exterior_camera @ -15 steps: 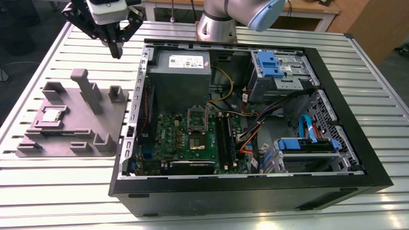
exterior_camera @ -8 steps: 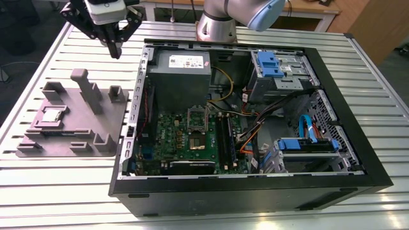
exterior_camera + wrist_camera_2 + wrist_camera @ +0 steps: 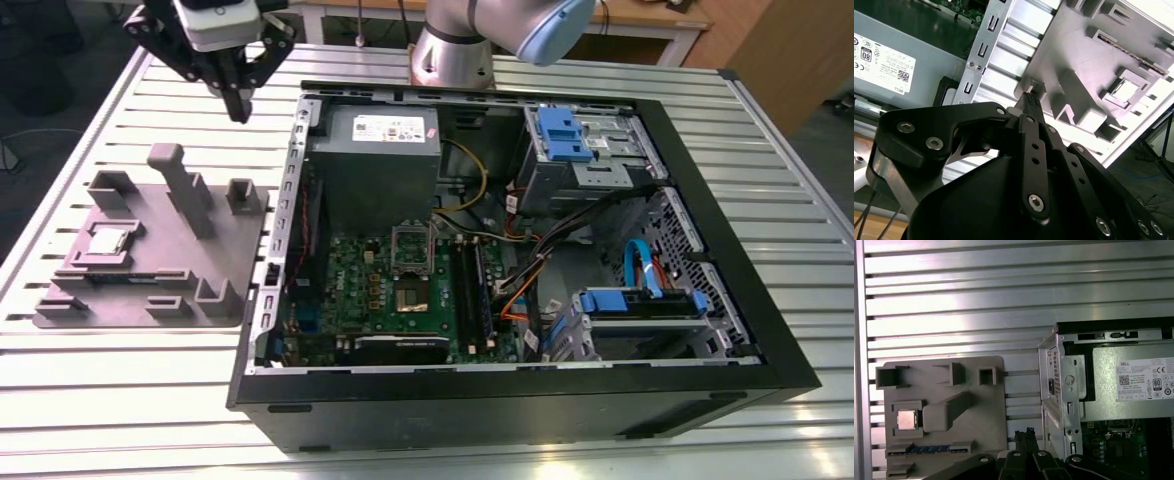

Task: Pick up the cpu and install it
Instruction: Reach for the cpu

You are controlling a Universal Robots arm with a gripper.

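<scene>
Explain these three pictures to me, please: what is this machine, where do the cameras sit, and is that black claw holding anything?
The machine is a robot arm working over a slatted metal table. The exterior view comes from a camera off the arm that sees the whole scene. The two wrist views come from cameras riding near the arm's wrist, looking past its black claw. On the table lies an open computer case with a green motherboard inside. Beside it, at the exterior view's left, sits a grey holder tray. In one of its pockets rests the cpu, a small silvery square chip. The claw hangs above the table between tray and case, and it looks closed and holds nothing.
</scene>
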